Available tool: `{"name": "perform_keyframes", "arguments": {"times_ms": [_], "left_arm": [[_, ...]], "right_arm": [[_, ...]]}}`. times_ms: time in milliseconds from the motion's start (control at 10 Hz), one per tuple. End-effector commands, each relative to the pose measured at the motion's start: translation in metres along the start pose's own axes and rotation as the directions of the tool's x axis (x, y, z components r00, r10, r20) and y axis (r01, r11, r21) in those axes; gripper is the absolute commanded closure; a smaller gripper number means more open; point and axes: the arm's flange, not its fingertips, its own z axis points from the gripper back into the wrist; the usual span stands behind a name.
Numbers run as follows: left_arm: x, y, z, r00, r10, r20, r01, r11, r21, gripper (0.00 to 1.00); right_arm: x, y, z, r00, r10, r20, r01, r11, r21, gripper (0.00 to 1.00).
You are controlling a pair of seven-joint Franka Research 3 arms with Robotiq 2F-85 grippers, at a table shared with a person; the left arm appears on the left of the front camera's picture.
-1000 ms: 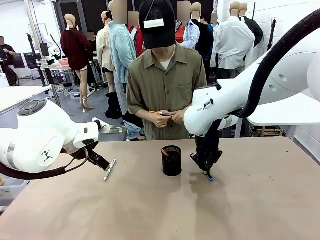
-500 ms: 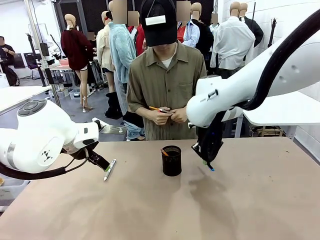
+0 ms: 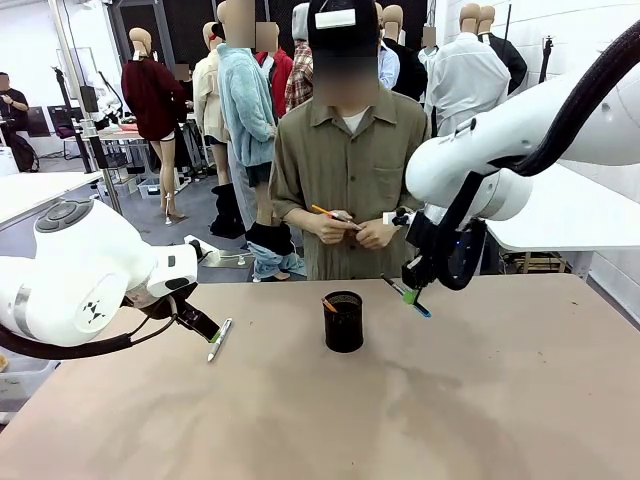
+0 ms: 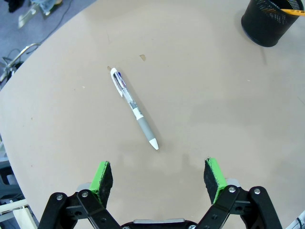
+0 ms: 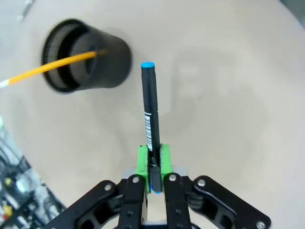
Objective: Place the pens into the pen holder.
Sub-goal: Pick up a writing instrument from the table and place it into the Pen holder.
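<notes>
Front view, right hand (image 3: 414,291): I see it raised off the desk (image 3: 300,420), to the right of the cup (image 3: 343,325), clamped on the dark pen (image 3: 406,292).
Front view, dark pen: tilted in the air with its blue end lowest and pointing away from the cup, clear of the desk.
Front view, cup: upright near the middle of the desk, with an orange pen (image 3: 329,304) leaning inside.
Front view, left hand (image 3: 197,322): raised off the desk at the left side, short of the white pen (image 3: 219,339), which lies flat on the desk. I cannot judge its opening from here.
Front view, person: at the far side, the person's hands (image 3: 355,230) meet at waist height on a second orange pen (image 3: 322,212).
Left wrist view, left hand (image 4: 158,172): spread wide, nothing between its green pads (image 4: 101,175).
Left wrist view, white pen (image 4: 133,108): flat on the desk (image 4: 214,95) ahead of the hand, apart from both pads, with its pointed tip nearest me.
Left wrist view, cup (image 4: 264,26): top right corner, well apart from the white pen, with the orange pen (image 4: 291,11) in it.
Right wrist view, right hand (image 5: 153,158): pinched narrow on the dark pen (image 5: 150,107), which sticks straight out, blue end farthest.
Right wrist view, cup (image 5: 88,55): on the desk (image 5: 228,95) off to one side of the blue end, not under it, with the orange pen (image 5: 52,69) poking out of its mouth.
</notes>
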Motion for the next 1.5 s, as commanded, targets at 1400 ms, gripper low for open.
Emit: {"name": "perform_keyframes", "arguments": {"times_ms": [1400], "left_arm": [[-0.001,0.002,0.001,1.0,0.005,0.001,-0.005,1.0,0.0,0.0]], "right_arm": [[-0.196,-0.071,0.135,0.635,0.571,0.521,-0.714,0.69,0.114,1.0]]}}
